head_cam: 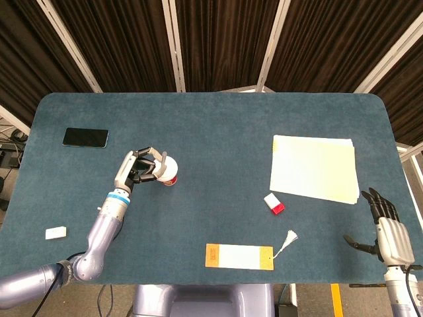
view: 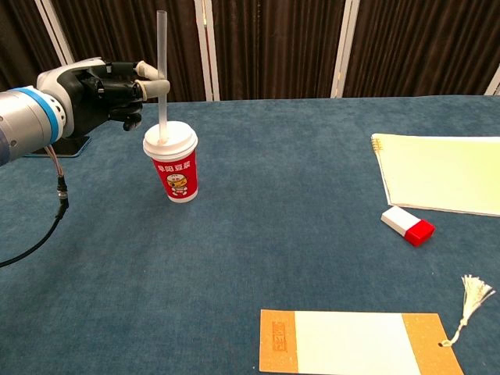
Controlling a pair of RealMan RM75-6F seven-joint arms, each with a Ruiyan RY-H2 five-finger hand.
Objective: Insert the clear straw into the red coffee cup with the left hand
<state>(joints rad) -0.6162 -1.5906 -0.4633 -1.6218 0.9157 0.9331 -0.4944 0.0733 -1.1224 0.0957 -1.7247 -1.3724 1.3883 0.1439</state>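
The red coffee cup [view: 174, 167] with a white lid stands upright on the blue table, left of centre; in the head view the cup [head_cam: 169, 173] shows from above. A clear straw [view: 162, 74] stands upright with its lower end in the lid. My left hand [view: 101, 90] pinches the straw well above the lid, from the cup's left; the head view shows the same left hand [head_cam: 137, 168] against the cup. My right hand [head_cam: 388, 231] hovers over the table's front right corner, fingers spread, holding nothing.
A black phone [head_cam: 86, 137] lies at the far left. A yellow notepad [view: 441, 172] lies at the right, with a red-and-white eraser [view: 407, 226] in front of it. A tasselled bookmark [view: 359, 341] lies near the front edge. A small white block [head_cam: 55, 232] sits front left.
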